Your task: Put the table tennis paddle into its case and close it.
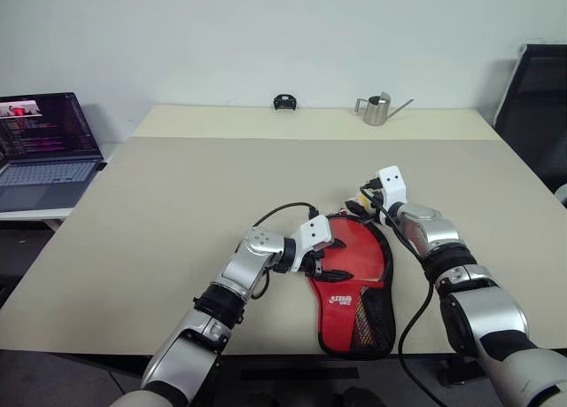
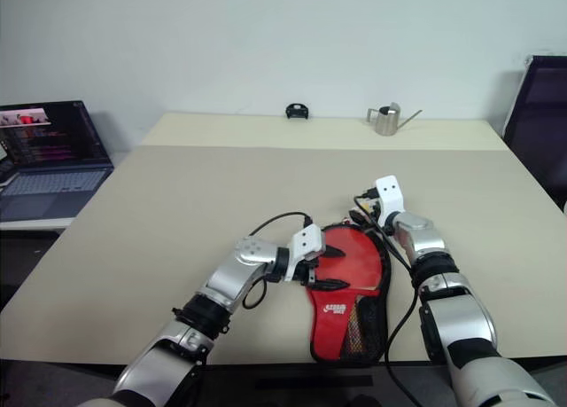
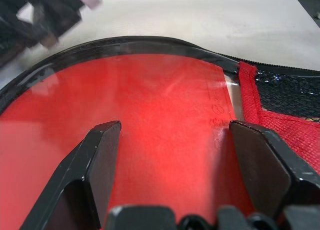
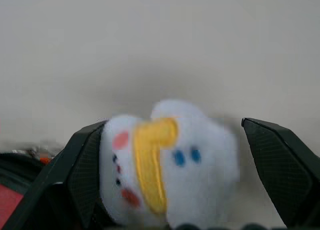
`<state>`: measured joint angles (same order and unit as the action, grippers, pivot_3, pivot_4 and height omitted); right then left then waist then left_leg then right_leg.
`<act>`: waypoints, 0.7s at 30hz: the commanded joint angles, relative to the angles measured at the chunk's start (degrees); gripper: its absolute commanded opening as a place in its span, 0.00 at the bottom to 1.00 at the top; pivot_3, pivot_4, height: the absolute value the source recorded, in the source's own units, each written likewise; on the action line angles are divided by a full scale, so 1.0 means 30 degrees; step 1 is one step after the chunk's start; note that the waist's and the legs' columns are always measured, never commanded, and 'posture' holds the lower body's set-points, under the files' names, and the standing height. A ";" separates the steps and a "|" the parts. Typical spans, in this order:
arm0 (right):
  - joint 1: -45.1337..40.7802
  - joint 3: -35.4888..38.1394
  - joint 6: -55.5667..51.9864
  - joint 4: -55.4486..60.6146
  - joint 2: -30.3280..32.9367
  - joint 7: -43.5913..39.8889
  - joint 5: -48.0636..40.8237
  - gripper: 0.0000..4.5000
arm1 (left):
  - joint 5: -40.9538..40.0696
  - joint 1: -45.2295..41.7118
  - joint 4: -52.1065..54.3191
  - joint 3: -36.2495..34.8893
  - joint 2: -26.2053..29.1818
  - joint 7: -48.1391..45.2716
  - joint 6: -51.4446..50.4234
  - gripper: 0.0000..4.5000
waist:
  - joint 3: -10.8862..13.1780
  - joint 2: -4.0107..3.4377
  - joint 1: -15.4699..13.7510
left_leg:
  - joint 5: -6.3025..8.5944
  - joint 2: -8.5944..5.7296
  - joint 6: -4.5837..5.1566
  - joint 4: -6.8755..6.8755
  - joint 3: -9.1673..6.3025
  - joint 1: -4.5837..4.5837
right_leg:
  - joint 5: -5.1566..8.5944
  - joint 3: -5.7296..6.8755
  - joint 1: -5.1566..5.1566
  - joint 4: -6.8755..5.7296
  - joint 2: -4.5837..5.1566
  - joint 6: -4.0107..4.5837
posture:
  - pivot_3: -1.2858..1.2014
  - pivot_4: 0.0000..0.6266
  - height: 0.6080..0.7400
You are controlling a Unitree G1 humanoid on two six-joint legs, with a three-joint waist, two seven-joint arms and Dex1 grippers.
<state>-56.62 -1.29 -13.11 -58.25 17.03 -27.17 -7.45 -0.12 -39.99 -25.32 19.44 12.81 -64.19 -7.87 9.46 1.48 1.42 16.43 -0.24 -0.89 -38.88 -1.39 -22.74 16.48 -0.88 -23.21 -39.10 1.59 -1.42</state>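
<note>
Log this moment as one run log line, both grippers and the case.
left gripper: open over red round rubber paddle face | right gripper: open around small white plush zip charm | red-and-black soft zip case: unzipped

Both tools [image 1: 330, 258] [image 1: 361, 200] flank the case [image 1: 354, 287] (red side up).

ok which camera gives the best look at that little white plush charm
The right wrist view: the plush charm sits close up between the right gripper's open fingers, its stitched face clear. In the left eye view it is only a small pale speck at the case's far end, behind the right wrist.
</note>
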 commanded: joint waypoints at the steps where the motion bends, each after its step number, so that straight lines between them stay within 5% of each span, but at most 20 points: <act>1: -0.0569 0.0363 0.0481 -0.0465 0.0125 0.0175 0.0409 1.00 | 0.0238 0.0420 0.0384 0.0511 0.0173 -0.0011 -0.0326 0.83 | -0.0005 -0.0009 0.0002 | 0.0000 0.0000 0.0000 0.0000 0.0000 0.0000 | 0.0000 0.0001 0.0000 0.0000 0.0001 0.0000 | 0.52 0.24 1.00; 5: -0.0622 0.0542 0.0604 -0.0626 0.0017 0.0184 0.0465 0.96 | 0.0256 0.0418 0.0431 0.0567 0.0216 0.0008 -0.0399 0.84 | -0.0020 -0.0033 0.0015 | 0.0001 -0.0001 0.0001 0.0000 -0.0002 0.0001 | 0.0000 0.0002 0.0000 -0.0001 0.0003 0.0001 | 0.52 0.24 1.00; 16: -0.0130 0.0804 0.0465 0.0259 -0.0400 0.0137 0.0559 0.24 | 0.0783 0.0018 -0.1303 0.1006 -0.0080 0.0360 -0.0168 0.85 | -0.0095 -0.0134 0.0013 | 0.0004 -0.0007 0.0008 -0.0004 -0.0004 0.0003 | -0.0001 0.0004 0.0006 -0.0011 0.0007 0.0000 | 0.52 0.24 1.00; 21: -0.0006 0.0826 0.0246 0.0962 -0.0218 0.0063 0.0605 0.14 | 0.1630 -0.1138 -0.4274 0.1331 -0.0516 0.0995 0.1077 0.85 | -0.0111 -0.0140 -0.0032 | -0.0001 -0.0048 0.0041 -0.0021 -0.0002 0.0034 | -0.0013 0.0006 0.0048 -0.0028 0.0041 -0.0019 | 0.52 0.24 1.00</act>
<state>-56.54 0.00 -12.20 -58.30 15.43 -27.12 -5.70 0.57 -43.88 -33.29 20.80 11.07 -63.31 -4.94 9.13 1.06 1.32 16.41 -0.40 -0.72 -38.94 -1.39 -22.59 16.41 -0.86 -23.02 -39.19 1.72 -1.50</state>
